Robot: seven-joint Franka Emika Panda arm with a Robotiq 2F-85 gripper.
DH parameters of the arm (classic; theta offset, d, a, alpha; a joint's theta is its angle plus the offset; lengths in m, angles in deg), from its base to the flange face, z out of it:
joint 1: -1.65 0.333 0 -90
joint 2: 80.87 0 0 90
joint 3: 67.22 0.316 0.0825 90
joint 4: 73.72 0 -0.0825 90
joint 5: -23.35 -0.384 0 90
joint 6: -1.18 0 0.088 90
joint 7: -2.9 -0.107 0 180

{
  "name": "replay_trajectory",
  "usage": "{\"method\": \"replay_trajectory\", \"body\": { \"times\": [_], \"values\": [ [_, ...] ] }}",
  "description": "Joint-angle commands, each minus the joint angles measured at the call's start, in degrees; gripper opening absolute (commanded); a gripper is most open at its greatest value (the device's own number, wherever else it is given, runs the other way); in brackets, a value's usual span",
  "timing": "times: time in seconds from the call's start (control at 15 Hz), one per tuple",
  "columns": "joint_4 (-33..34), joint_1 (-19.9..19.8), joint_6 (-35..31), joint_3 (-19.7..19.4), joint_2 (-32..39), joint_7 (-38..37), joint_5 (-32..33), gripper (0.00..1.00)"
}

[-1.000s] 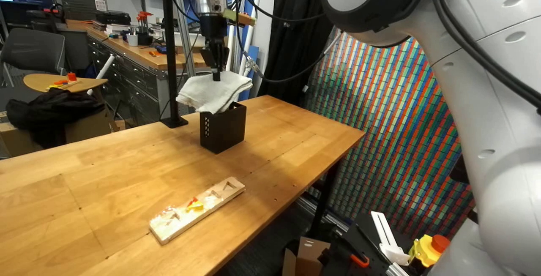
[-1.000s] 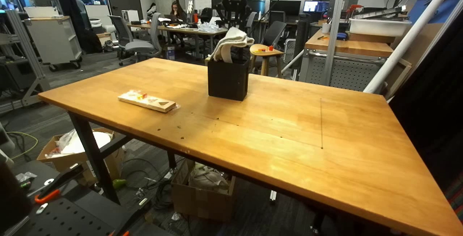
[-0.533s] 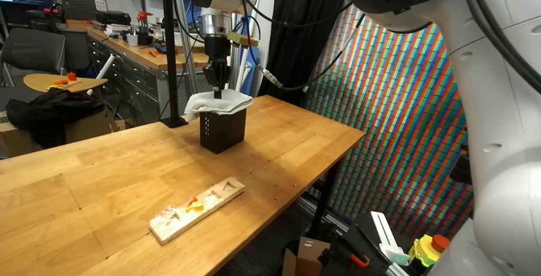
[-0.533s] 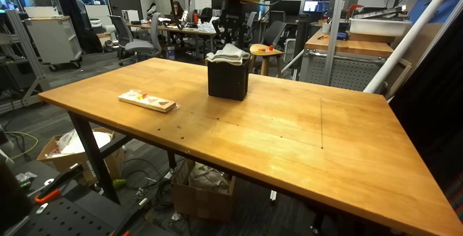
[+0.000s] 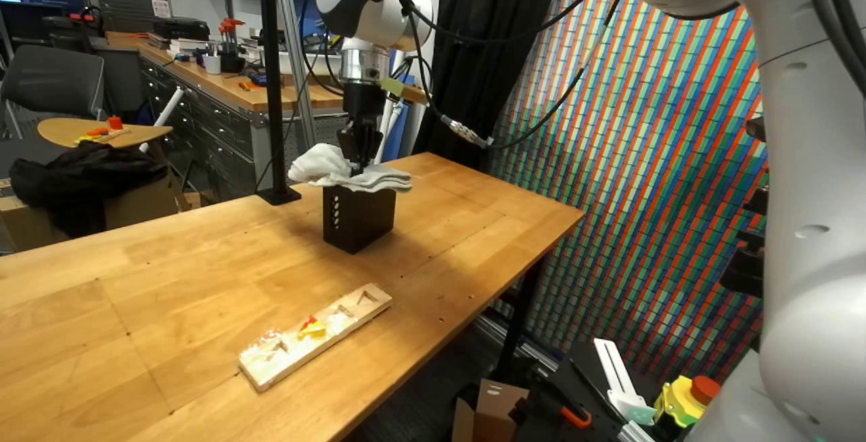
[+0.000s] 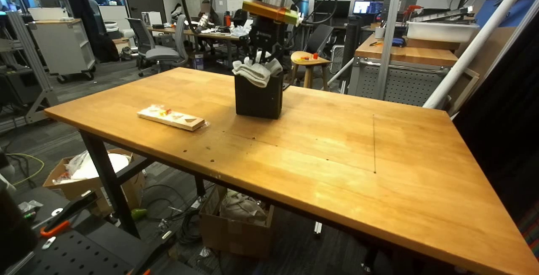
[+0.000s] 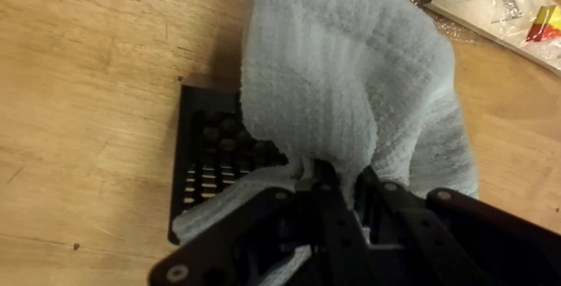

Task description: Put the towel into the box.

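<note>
In both exterior views the small black box stands upright on the table. The rumpled off-white towel lies across its top, bunched in the middle and draping over the rim. My gripper points down at the box mouth, shut on the middle of the towel. From the wrist, a fold of towel runs between the fingertips, and more cloth spreads to both sides. Part of the box's perforated inside shows on the left; its other side is hidden by cloth.
A pale wooden board with coloured pieces lies on the wooden table, apart from the box. Behind the box, a black upright post rises from the table's edge.
My gripper has come down with the towel, pushing its middle to the box top while the sides fold up around the fingers. The box has slid slightly on the table.
</note>
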Motion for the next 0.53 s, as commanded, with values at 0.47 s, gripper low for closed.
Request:
{"method": "replay_trajectory", "body": {
  "times": [0.47],
  "values": [
    [-6.17, 2.78, -0.42, -1.83, -0.94, 6.81, -4.93, 0.05]
  ]
}}
